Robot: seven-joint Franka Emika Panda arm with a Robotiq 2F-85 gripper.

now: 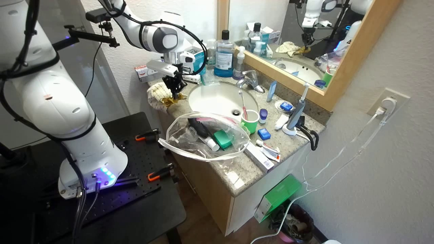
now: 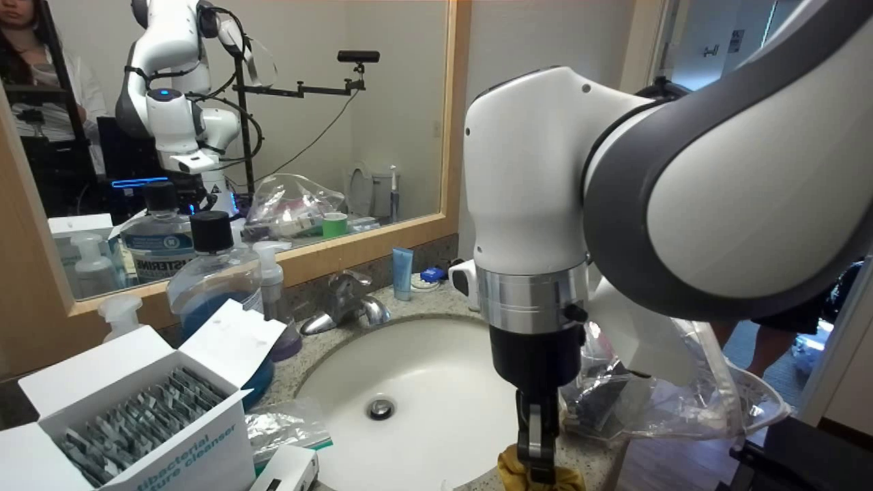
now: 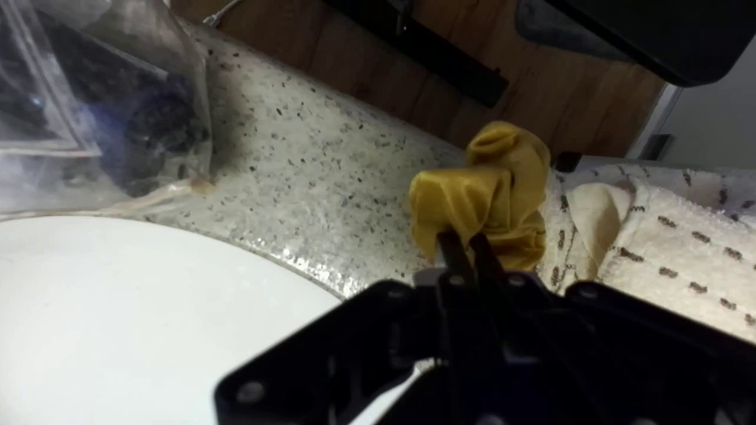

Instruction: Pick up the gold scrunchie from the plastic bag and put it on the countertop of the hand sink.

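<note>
Gripper (image 3: 463, 236): pinched the gold scrunchie (image 3: 490, 195) by a fold, likely for control.
Countertop (image 3: 319, 162): lay beneath, presumably for release.

Rounded, smooth white arm (image 1: 64, 98), black cables (image 1: 32, 18) — blue lights (image 1: 107, 172) at three o'clock on its base (image 1: 99, 156) — angular black gripper (image 3: 464, 239).
</note>
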